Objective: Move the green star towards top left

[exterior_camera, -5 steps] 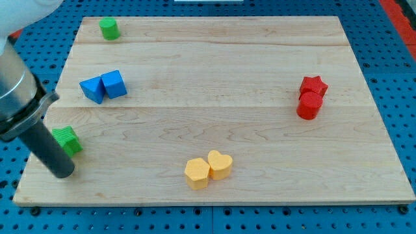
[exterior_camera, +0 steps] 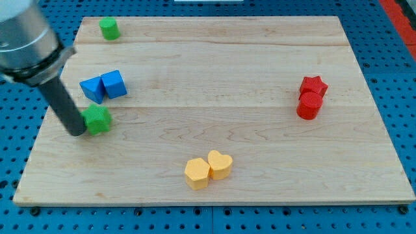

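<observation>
The green star point(exterior_camera: 99, 119) lies on the wooden board point(exterior_camera: 214, 65) at the view's left, just below two blue blocks point(exterior_camera: 104, 86). My tip point(exterior_camera: 77, 130) rests against the star's left side, the dark rod rising from it toward the view's upper left. The star's left edge is partly hidden by the rod.
A green cylinder point(exterior_camera: 108, 28) stands near the board's top left corner. A red star point(exterior_camera: 314, 85) and a red cylinder point(exterior_camera: 308, 105) touch at the view's right. A yellow hexagon point(exterior_camera: 196, 173) and a yellow heart point(exterior_camera: 220, 164) sit together at the bottom middle.
My tip has moved up and to the right from the board's lower left. The green star has slid up and right, ending just below the blue blocks.
</observation>
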